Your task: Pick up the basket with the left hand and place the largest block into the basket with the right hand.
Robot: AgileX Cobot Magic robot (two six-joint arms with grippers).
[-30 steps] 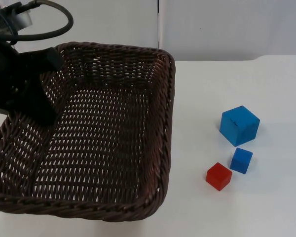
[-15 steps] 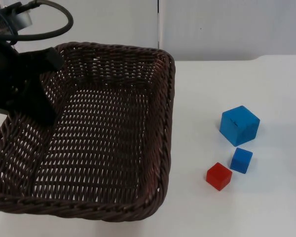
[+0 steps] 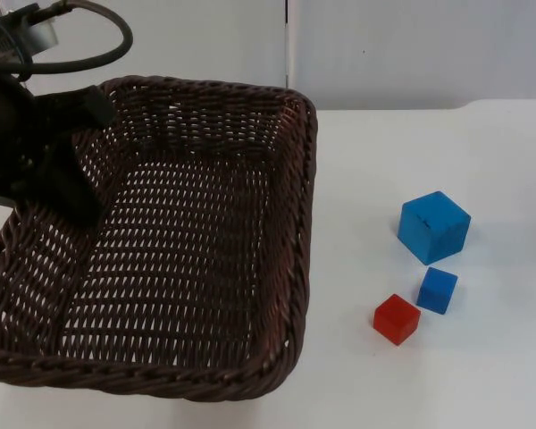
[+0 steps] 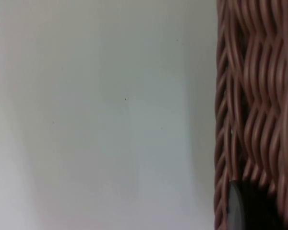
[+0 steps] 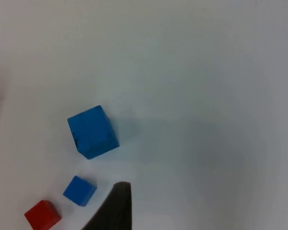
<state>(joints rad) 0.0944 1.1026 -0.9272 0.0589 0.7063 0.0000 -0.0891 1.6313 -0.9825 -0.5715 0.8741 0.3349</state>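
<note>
Three blocks sit on the white table (image 3: 482,375) to the right of the basket: nearest the camera a small red block (image 3: 397,319), just beside it and a little farther back a small blue block (image 3: 438,290), and behind that, close but apart, the large blue block (image 3: 433,226), the biggest of the three. All three rest flat on the table, untouched. The dark brown wicker basket (image 3: 295,268) takes up the left half of the top view, its left side cut off by the picture's edge.

Farther back, the left gripper (image 3: 58,183) is at the basket's far left wall, with black parts on either side of the weave; it looks clamped on the rim, though the fingertips themselves are hidden by the arm. The left wrist view gives wicker (image 4: 254,110) close up against one black fingertip (image 4: 252,208).

From the right wrist view, the right gripper (image 5: 113,211) hangs above the blocks, touching none; one dark fingertip is seen, so its opening cannot be told.
</note>
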